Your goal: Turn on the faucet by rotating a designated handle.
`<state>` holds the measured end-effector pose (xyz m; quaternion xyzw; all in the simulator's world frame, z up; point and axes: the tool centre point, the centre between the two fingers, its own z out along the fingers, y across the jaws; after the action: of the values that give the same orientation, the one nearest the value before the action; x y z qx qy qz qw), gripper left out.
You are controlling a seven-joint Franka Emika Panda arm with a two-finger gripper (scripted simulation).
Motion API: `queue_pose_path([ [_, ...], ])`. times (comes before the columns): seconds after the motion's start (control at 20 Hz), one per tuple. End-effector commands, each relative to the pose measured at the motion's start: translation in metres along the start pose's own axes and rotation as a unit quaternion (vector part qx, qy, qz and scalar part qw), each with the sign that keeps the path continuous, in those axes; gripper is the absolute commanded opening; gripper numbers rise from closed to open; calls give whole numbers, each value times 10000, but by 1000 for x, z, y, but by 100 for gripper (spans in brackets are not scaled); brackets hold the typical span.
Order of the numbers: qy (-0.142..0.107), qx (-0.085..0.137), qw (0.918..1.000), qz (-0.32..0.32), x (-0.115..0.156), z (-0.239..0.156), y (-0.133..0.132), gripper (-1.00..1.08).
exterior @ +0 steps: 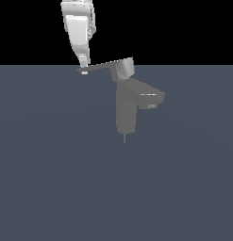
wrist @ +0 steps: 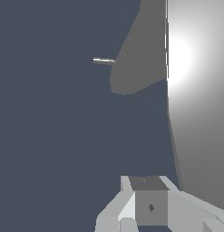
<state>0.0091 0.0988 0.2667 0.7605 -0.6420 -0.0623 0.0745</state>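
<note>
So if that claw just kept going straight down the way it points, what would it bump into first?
Probably the tip of the handle: the claw sits right at it already. Depth is unclear, so it might slip past to the floor.

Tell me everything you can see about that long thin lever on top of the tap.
The handle is a flat, matte grey lever, metal by its look, tapering to a point from a short cylindrical cap atop the faucet. It lies roughly level, pointing toward the exterior view's left, opposite the spout. The gripper meets its tip; whether they truly touch is unclear.

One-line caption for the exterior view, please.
White pincer at the pointed tip of the handle atop the grey faucet, spout toward the exterior view's right.
</note>
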Motion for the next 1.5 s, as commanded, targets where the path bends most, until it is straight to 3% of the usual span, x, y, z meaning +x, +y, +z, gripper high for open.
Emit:
queue_pose_path([
  [0.0, 5, -17, 10000, 12, 1, 0, 9, -100],
  [1.2, 1, -14, 10000, 16, -1, -1, 80, -100],
  [1.45, -16, -50, 10000, 28, 8, 4, 85, -100],
])
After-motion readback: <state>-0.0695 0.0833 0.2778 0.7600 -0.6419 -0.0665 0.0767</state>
